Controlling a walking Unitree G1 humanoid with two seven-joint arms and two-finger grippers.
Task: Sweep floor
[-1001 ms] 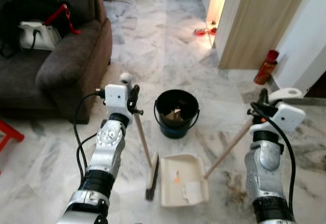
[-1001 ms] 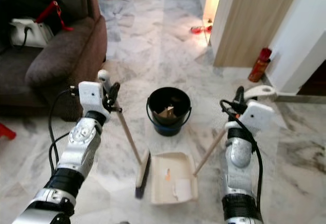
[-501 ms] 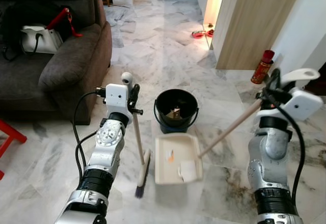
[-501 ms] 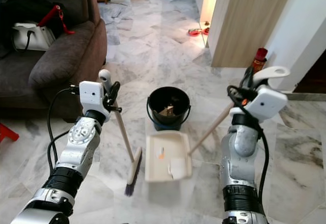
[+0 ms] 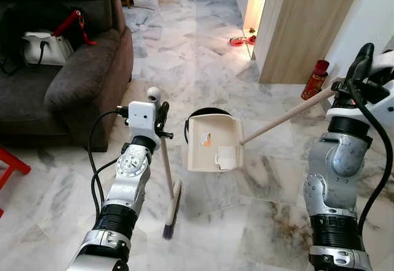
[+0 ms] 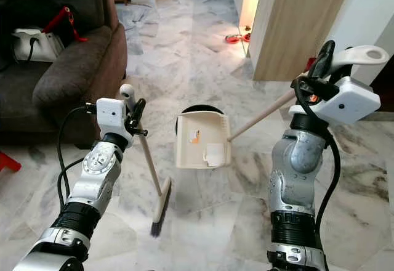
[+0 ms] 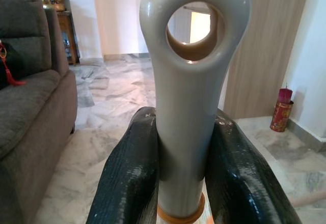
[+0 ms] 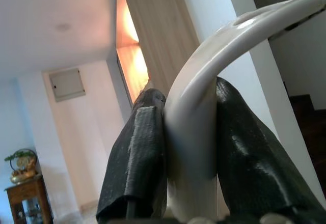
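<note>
Near the middle of the grey-veined marble floor (image 5: 203,68), the left gripper (image 5: 161,122) is clamped on the pale wooden handle of a small cream broom (image 5: 167,172), both black fingers (image 7: 130,175) pressed against its looped plastic grip; the broom stands nearly upright with its dark bristles touching the floor. Raised on the right side, the right gripper (image 6: 320,68) is closed tight around the curved white end of the long wooden handle of a cream plastic dustpan (image 5: 212,143). That dustpan is lifted off the floor, directly over a black round bucket (image 5: 206,112) whose rim peeks out behind it, with scraps lying in the pan. A dark brown fabric sofa (image 5: 68,80) stands to the left, a red canister (image 5: 314,80) by the wood-panelled wall (image 5: 305,24)
</note>
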